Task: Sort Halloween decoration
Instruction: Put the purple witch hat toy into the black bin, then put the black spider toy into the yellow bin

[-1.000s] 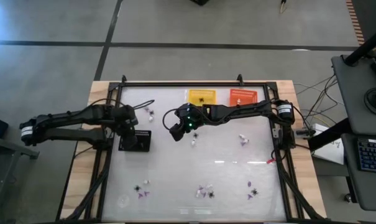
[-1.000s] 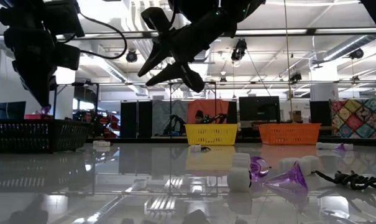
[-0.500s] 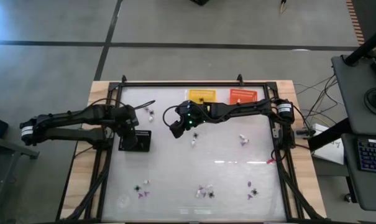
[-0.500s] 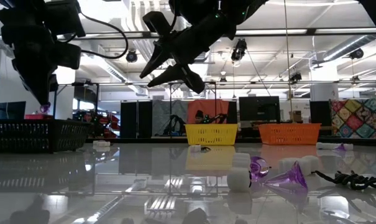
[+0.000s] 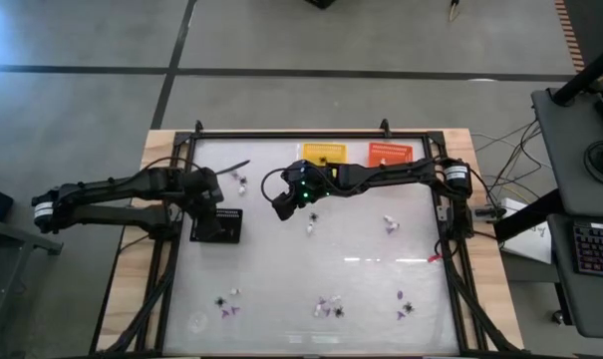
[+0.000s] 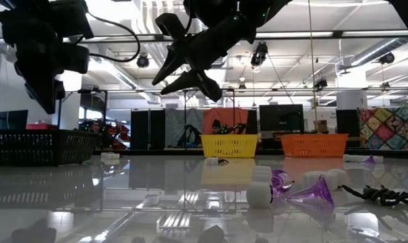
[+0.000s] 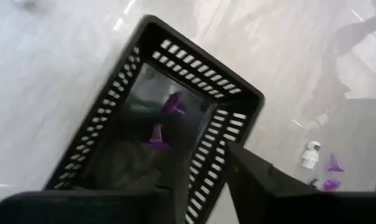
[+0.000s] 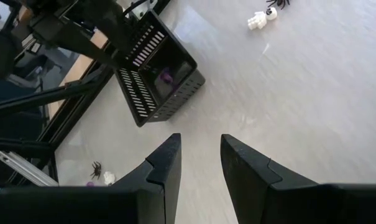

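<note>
No legible writing. Left gripper (image 5: pixel 213 207) over black basket (image 5: pixel 217 227), jaws parted, empty; purple trinkets (image 7: pixel 163 119) inside (dim). Right gripper (image 5: pixel 279 207) mid-table, parted, empty. Other trinkets (image 5: pixel 328 307) scattered across table.

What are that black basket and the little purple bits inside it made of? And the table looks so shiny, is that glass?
Black basket: looks like moulded plastic, matte, with slotted walls. Purple bits: probably glossy, slightly see-through plastic. Table: a glossy white top that mirrors the baskets; whether glass or laminate, I cannot tell.
</note>
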Controlling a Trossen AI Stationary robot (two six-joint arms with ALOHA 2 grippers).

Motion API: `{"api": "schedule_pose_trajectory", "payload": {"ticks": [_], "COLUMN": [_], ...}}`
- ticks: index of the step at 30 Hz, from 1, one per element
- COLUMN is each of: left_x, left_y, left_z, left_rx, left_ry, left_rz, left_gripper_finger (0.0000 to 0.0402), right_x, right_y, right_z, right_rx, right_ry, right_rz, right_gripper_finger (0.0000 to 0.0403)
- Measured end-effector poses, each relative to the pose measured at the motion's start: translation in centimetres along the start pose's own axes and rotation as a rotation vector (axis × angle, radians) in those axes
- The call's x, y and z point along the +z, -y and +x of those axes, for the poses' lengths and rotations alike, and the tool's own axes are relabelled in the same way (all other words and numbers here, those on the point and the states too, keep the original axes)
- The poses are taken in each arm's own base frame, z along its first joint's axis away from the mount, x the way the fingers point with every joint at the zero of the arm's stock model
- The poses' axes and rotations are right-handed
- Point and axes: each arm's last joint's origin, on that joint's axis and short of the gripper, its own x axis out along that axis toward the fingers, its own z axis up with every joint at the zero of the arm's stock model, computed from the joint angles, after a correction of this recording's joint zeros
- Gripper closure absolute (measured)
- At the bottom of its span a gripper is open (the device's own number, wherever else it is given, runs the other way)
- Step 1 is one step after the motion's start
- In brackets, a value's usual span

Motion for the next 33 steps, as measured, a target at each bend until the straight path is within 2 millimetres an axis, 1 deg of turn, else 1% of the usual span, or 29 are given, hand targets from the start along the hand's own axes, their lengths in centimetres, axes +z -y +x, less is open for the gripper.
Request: {"api": "schedule_pose_trajectory", "payload": {"ticks": [5,11,15,17,21,26,29,33], "left_x": [0.0,0.7,1.5,1.8,2.2,2.3,2.5,2.7], "left_y": [0.0,0.2,0.5,0.6,0.7,0.5,0.5,0.7], "left_z": [0.0,0.0,-0.1,-0.2,-0.3,-0.4,-0.5,-0.9], "left_rx": [0.011,-0.011,-0.035,-0.046,-0.045,0.018,0.036,0.02], "left_ry": [0.004,0.077,0.154,0.189,0.233,0.265,0.299,0.318], "left_rz": [0.0,0.01,0.034,0.044,0.064,0.044,0.025,-0.024], "left_gripper_finger": [0.0285,0.0283,0.0283,0.0283,0.0283,0.0283,0.0283,0.0283], "right_x": [-0.4,-1.9,-2.4,-2.1,-1.0,0.8,1.2,1.0], "right_y": [0.4,2.3,3.0,3.0,2.6,2.7,3.6,4.8], "right_z": [0.0,-0.4,-0.2,-0.1,0.2,0.2,-0.1,-0.4], "right_rx": [-0.04,-0.209,-0.282,-0.278,-0.209,-0.138,-0.159,-0.21], "right_ry": [-0.044,-0.223,-0.244,-0.216,-0.122,-0.008,-0.028,-0.105], "right_rz": [-0.019,-0.008,-0.004,-0.004,-0.015,-0.013,0.007,-0.003], "right_gripper_finger": [0.0298,0.0298,0.0298,0.0298,0.0298,0.0298,0.0298,0.0298]}}
